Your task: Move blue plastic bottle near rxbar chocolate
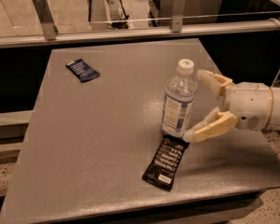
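The blue plastic bottle (179, 101), clear with a white cap and pale label, stands upright on the grey table (107, 125). Its base is right at the top end of the rxbar chocolate (166, 162), a flat black wrapper with white lettering lying just in front of it. My gripper (196, 105) comes in from the right, just right of the bottle. It is open, with one cream finger (213, 82) behind and one finger (207, 129) in front, both clear of the bottle.
A smaller dark blue wrapper (82, 70) lies at the table's far left. A metal rail (130, 31) runs along the back edge. The table's front edge is close below the black wrapper.
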